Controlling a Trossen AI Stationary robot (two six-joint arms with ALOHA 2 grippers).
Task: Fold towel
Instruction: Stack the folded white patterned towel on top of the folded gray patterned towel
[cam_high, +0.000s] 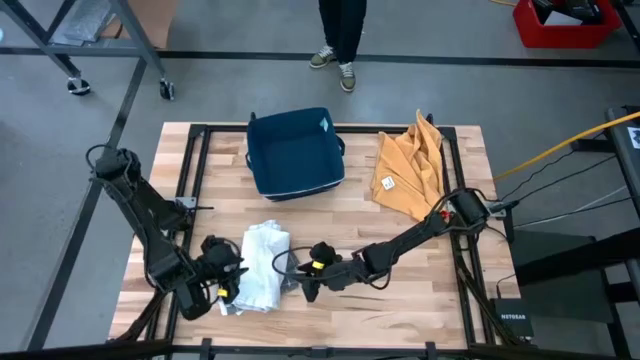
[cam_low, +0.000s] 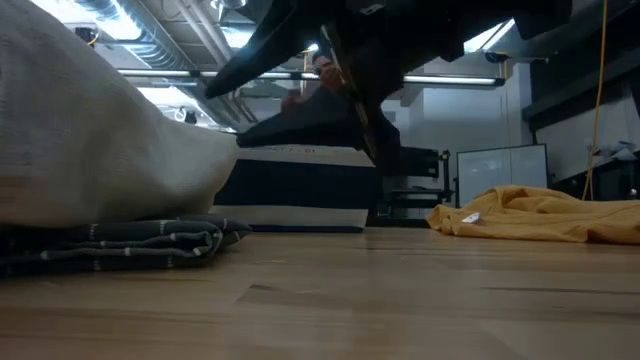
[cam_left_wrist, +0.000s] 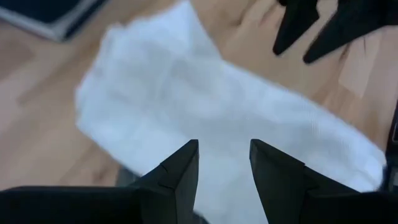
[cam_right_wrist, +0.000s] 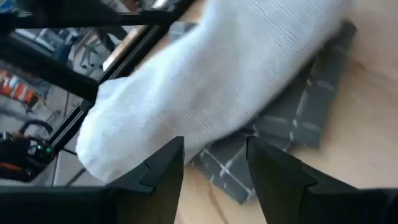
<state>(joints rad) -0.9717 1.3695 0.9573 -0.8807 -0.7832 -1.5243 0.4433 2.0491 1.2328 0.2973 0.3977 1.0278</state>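
A white towel (cam_high: 262, 262) is seen lying on a grey checked cloth (cam_right_wrist: 292, 118) at the front of the tabletop (cam_high: 400, 300). The left hand (cam_high: 228, 290) is held just beside its left edge and the right hand (cam_high: 303, 289) just beside its right edge. Both hands are parted and nothing is gripped.

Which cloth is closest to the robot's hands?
The white towel, lying between both grippers on a grey checked cloth. The mustard-yellow cloth lies far off at the table's back.
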